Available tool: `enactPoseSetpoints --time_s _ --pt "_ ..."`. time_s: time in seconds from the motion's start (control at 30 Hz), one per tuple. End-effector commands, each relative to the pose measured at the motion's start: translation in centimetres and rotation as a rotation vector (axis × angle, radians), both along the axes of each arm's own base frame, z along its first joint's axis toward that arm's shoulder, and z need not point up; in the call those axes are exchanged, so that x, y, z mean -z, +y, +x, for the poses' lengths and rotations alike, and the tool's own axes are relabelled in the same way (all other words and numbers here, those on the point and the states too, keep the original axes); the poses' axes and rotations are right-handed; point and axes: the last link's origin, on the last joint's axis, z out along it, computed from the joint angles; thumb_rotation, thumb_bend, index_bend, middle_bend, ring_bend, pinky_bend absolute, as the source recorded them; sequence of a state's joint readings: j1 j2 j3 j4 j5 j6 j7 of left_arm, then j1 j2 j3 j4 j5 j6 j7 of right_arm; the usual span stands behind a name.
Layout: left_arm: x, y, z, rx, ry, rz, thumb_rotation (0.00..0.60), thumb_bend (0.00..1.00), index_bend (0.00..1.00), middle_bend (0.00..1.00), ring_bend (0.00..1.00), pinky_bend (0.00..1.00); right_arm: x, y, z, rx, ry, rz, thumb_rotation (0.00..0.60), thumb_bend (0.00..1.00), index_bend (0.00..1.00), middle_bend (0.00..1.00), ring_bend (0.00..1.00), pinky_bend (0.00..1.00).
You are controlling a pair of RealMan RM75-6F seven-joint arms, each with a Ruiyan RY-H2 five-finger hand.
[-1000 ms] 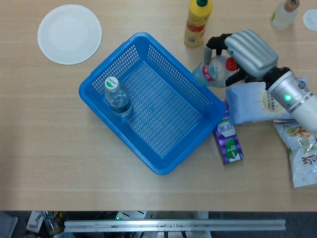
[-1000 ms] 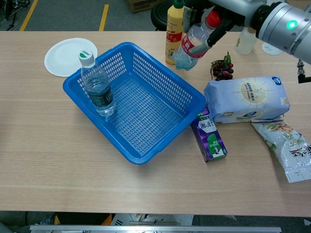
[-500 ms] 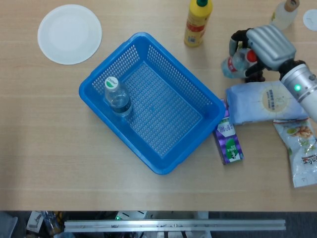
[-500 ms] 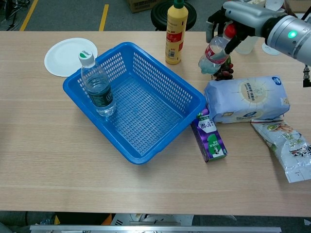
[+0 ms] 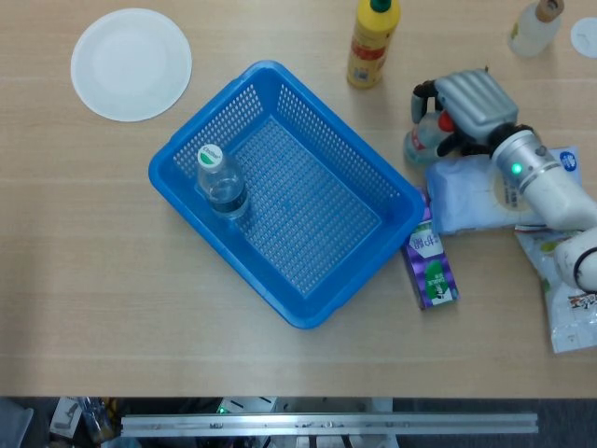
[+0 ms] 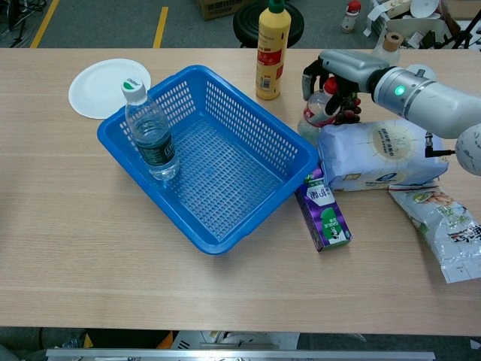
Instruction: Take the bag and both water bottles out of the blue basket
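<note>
The blue basket sits mid-table. One clear water bottle with a white cap stands upright in its left corner. Outside the basket, my right hand grips a second water bottle with a red cap from the side, low over the table and slightly tilted. This bottle is beside the pale blue and white bag, which lies on the table right of the basket. My left hand shows in neither view.
A purple carton lies against the basket's right corner. A snack packet lies at the far right. A yellow sauce bottle, dark grapes and a white plate sit towards the back.
My right hand carried the red-capped bottle from over the basket's right rim out to the right, then came down and slightly back, next to the bag.
</note>
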State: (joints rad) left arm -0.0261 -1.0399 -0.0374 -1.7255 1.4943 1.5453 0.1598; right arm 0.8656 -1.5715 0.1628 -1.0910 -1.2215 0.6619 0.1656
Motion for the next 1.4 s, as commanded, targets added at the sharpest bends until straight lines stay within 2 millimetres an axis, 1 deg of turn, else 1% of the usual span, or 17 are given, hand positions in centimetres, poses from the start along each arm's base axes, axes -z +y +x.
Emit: enactPoseSetpoints --time_s 0.03,0.1,0.17,0.27,0.37,0.47,0.63,0.73,0.83,0.87,1.0,1.2,1.33,1.4 --pt "0.0 0.0 0.0 0.001 0.001 0.001 0.6 0.23 0.2 0.28 0.24 0.34 0.6 0.1 -0.1 0.001 0.017 0.03 0.6 0.09 0.48 0.42 0.45 0.7" --pt "-0.1 0.1 -0.1 0.003 0.009 0.006 0.6 0.23 0.2 0.28 0.24 0.34 0.4 0.1 -0.2 0.001 0.02 0.037 0.6 0.09 0.36 0.35 0.37 0.64" --pt "-0.2 0.3 -0.2 0.002 0.016 0.009 0.6 0.23 0.2 0.28 0.24 0.33 0.1 0.2 -0.2 0.005 0.014 0.039 0.6 0.09 0.2 0.3 0.33 0.6" --pt "-0.2 0.5 -0.2 0.008 0.018 0.008 0.6 0.23 0.2 0.28 0.24 0.33 -0.6 0.4 0.0 -0.013 -0.002 0.028 0.6 0.09 0.1 0.24 0.29 0.58" --pt "-0.1 0.8 -0.1 0.016 0.015 0.006 0.6 0.23 0.2 0.27 0.24 0.33 -1.4 0.8 0.4 -0.039 -0.029 0.019 0.6 0.09 0.03 0.19 0.27 0.55" --pt "0.0 1.2 -0.1 0.016 0.009 0.002 0.6 0.23 0.2 0.27 0.24 0.33 -2.7 1.4 1.2 -0.082 -0.06 0.0 0.6 0.09 0.02 0.18 0.26 0.53" --pt "0.0 2.0 0.4 0.034 -0.015 -0.018 0.6 0.23 0.19 0.27 0.24 0.33 -6.5 3.1 2.2 -0.16 -0.098 -0.066 0.6 0.09 0.02 0.18 0.25 0.52" --pt "0.2 2.5 0.7 0.046 -0.04 -0.04 0.6 0.23 0.19 0.27 0.24 0.33 -8.9 4.4 2.2 -0.157 -0.136 -0.09 0.6 0.09 0.02 0.19 0.25 0.52" --pt "0.8 3.1 1.2 0.056 -0.065 -0.079 0.6 0.23 0.19 0.27 0.24 0.33 -11.6 5.7 1.8 -0.18 -0.113 -0.149 0.6 0.09 0.02 0.21 0.25 0.52" --pt "1.0 3.3 1.4 0.06 -0.081 -0.099 0.6 0.23 0.18 0.27 0.24 0.33 -12.6 6.3 1.7 -0.192 -0.104 -0.182 0.6 0.09 0.02 0.21 0.25 0.52" --pt "1.7 4.4 2.1 0.067 -0.15 -0.158 0.6 0.23 0.12 0.26 0.23 0.33 -15.4 8.3 1.7 -0.223 -0.087 -0.278 0.6 0.09 0.02 0.23 0.25 0.52" --pt "3.0 6.3 3.6 0.075 -0.295 -0.236 0.6 0.23 0.04 0.23 0.22 0.33 -18.2 10.4 1.6 -0.234 -0.101 -0.382 0.6 0.09 0.02 0.24 0.25 0.52" --pt "4.1 7.5 4.5 0.078 -0.351 -0.306 0.6 0.23 0.03 0.2 0.21 0.33 -19.0 11.2 1.3 -0.231 -0.105 -0.403 0.6 0.09 0.02 0.24 0.25 0.52" --pt "4.7 8.2 5.0 0.074 -0.368 -0.342 0.6 0.23 0.01 0.17 0.2 0.33 -19.2 11.6 1.2 -0.231 -0.103 -0.404 0.6 0.09 0.02 0.24 0.25 0.52"
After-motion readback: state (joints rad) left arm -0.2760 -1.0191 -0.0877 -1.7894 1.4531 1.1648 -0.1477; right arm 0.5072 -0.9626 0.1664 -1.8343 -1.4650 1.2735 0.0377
